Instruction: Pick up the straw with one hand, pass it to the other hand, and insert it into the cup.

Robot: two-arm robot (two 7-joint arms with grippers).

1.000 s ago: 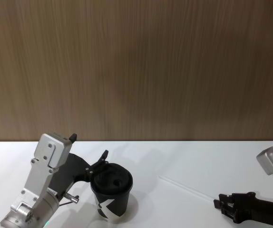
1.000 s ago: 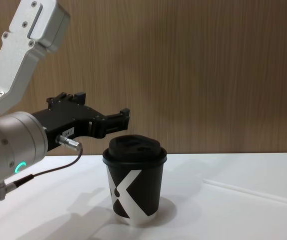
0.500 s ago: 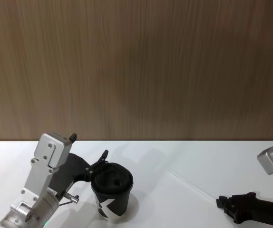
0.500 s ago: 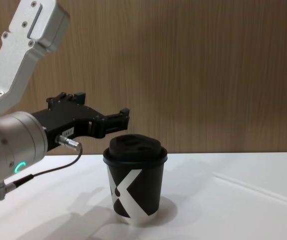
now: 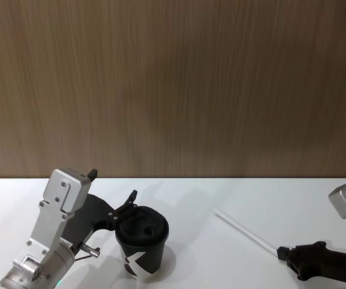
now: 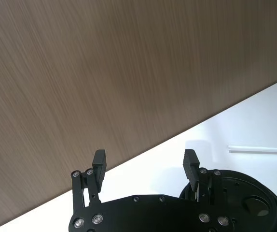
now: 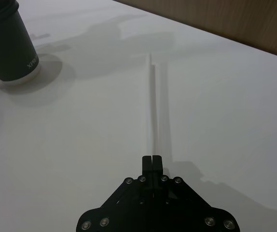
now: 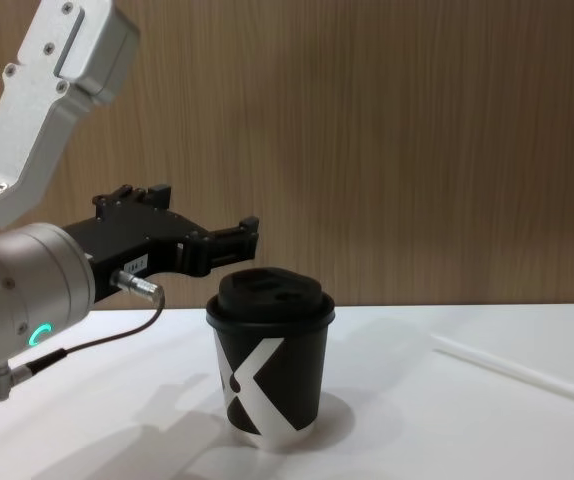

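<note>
The white straw (image 5: 245,229) (image 7: 151,104) (image 8: 512,366) is pinched at its near end by my right gripper (image 5: 282,252) (image 7: 152,160), low at the right of the table. The straw slants away from the fingers, and its shadow lies beside it on the table. The black cup (image 5: 140,242) (image 8: 271,368) (image 7: 10,44) with the white X mark and domed lid stands left of centre. My left gripper (image 5: 113,184) (image 6: 145,162) hovers open just behind and above the cup's lid (image 6: 247,195), nothing between its fingers.
A white table (image 5: 233,192) runs under everything, bare between the cup and the straw. A brown wood-grain wall (image 5: 179,90) closes off the back. My left arm's silver wrist (image 8: 22,295) with a green ring fills the near left.
My right gripper has gone from open to shut on the straw's near end. The straw has shifted right and its far end has risen. The left arm and cup have not moved.
</note>
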